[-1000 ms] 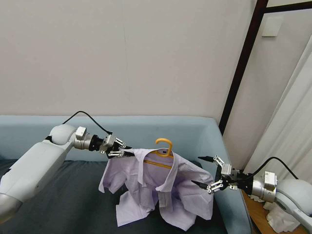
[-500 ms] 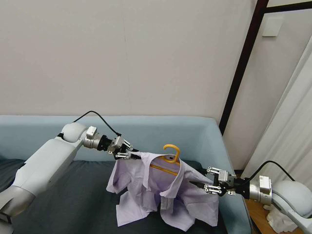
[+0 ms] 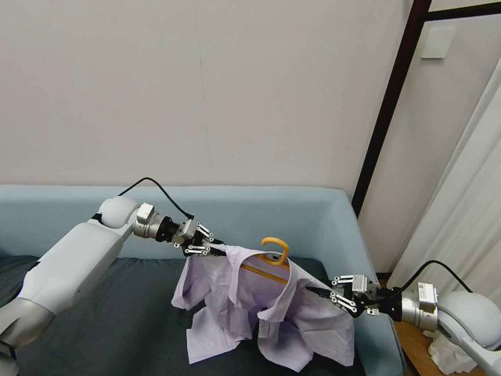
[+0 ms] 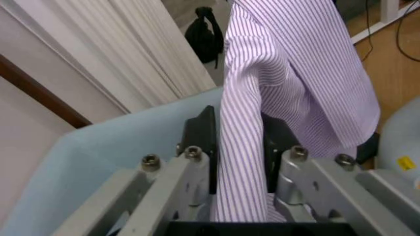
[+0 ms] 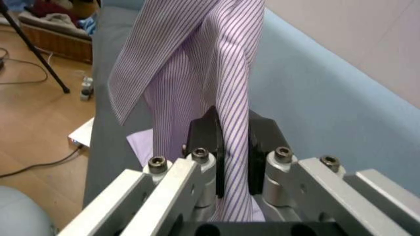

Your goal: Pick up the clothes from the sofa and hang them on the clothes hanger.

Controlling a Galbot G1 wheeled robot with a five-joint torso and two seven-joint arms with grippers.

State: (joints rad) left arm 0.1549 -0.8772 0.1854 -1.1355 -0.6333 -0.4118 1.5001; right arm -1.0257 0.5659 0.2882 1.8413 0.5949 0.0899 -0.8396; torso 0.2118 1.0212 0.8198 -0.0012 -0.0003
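A purple striped shirt (image 3: 258,313) hangs in the air above the sofa, draped over an orange hanger (image 3: 274,249) whose hook sticks up at the collar. My left gripper (image 3: 205,248) is shut on the shirt's left shoulder; in the left wrist view the striped cloth (image 4: 249,147) is pinched between the black pads (image 4: 203,147). My right gripper (image 3: 329,295) is shut on the right shoulder, and the right wrist view shows the fabric (image 5: 229,98) clamped between its pads (image 5: 206,142). The shirt's lower hem rests on the dark seat cushion.
The light blue sofa (image 3: 329,211) has a dark grey seat (image 3: 109,313) and its arm on the right. A black door frame (image 3: 383,117) and a white curtain (image 3: 462,204) stand at the right. A plain wall fills the back.
My left gripper carried its shoulder of the shirt to the right. My right gripper moved in from open beside the shirt and shut on the right shoulder. The hanger shifted right with the shirt.
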